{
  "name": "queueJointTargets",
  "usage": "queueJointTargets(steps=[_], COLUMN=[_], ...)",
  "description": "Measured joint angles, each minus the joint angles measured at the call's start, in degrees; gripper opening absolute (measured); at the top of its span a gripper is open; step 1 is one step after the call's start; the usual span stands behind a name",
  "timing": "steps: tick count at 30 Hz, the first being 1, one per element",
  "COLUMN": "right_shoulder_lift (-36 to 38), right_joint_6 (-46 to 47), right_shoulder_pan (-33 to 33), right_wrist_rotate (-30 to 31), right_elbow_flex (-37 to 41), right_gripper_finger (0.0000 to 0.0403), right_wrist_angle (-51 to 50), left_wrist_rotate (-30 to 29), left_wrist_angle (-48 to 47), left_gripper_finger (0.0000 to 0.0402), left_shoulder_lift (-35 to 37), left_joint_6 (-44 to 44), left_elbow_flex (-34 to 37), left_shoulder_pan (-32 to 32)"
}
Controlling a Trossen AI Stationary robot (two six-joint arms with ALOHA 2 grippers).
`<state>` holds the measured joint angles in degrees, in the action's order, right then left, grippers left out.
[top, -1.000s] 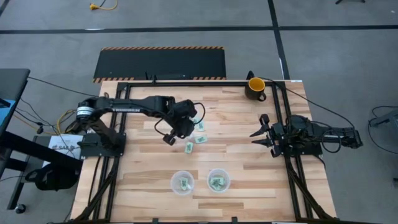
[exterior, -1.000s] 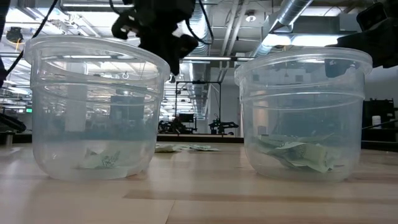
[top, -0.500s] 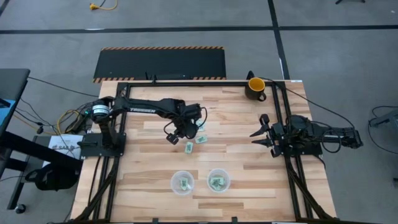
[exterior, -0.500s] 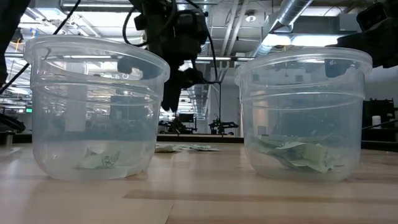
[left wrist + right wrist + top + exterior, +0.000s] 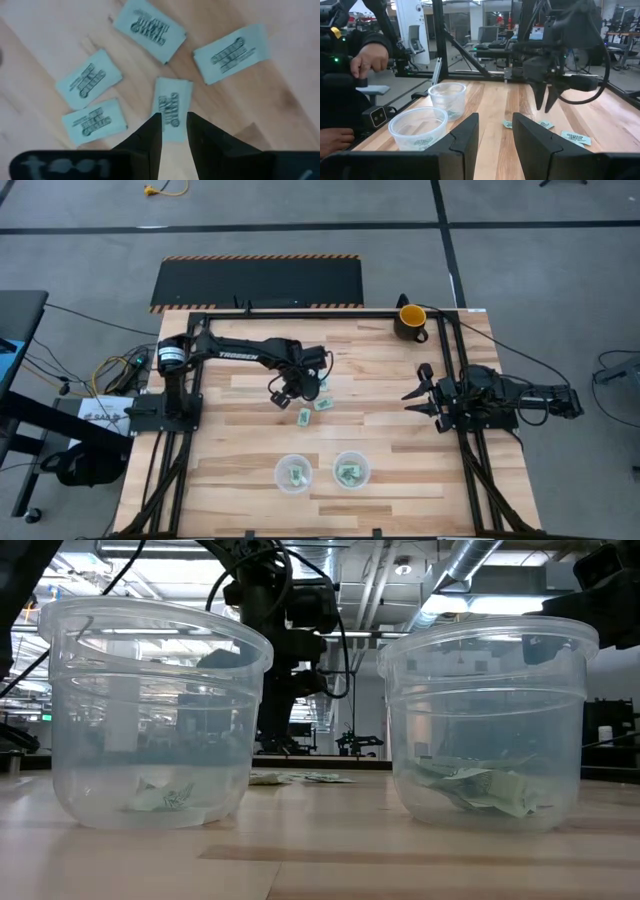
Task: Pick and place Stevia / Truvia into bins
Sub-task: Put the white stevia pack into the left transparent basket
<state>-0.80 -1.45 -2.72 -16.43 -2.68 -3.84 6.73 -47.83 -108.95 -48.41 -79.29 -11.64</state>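
Several light green Stevia packets lie flat on the wooden table, near its middle (image 5: 322, 404) (image 5: 89, 80). My left gripper (image 5: 299, 388) (image 5: 174, 124) points down just above them, open by a narrow gap. Its fingertips stand on either side of the near end of one packet (image 5: 173, 106). The right wrist view shows those fingertips (image 5: 546, 104) still clear of the table. Two clear bins (image 5: 293, 473) (image 5: 351, 470) stand near the front edge, each with packets in it. My right gripper (image 5: 413, 395) (image 5: 495, 131) waits open and level at the table's right side.
A yellow-and-black mug (image 5: 411, 320) stands at the far right corner. A black frame (image 5: 300, 311) runs around the table's edges. A person's hands show beyond the table's front edge. Bare wood lies between the packets and the bins.
My left gripper has come down toward the packets and shifted a little toward the table's right edge, tipping to point more steeply down. The packets and bins have stayed where they were.
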Motion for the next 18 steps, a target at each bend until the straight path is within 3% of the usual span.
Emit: queueJointTargets(steps=[11, 18], right_shoulder_lift=[0.01, 0.01], right_joint_6=[0.0, 0.0], right_shoulder_pan=[0.01, 0.01], right_wrist_rotate=[0.01, 0.0], right_elbow_flex=[0.0, 0.0], right_gripper_finger=[0.0113, 0.0113], right_wrist_angle=[0.0, 0.0], left_wrist_rotate=[-2.57, -2.35], left_wrist_angle=[5.13, 7.37], left_gripper_finger=[0.015, 0.0165], left_shoulder_lift=[0.01, 0.02], left_joint_6=[0.29, 0.95], left_elbow_flex=[3.63, 4.93], left_shoulder_pan=[0.09, 0.49])
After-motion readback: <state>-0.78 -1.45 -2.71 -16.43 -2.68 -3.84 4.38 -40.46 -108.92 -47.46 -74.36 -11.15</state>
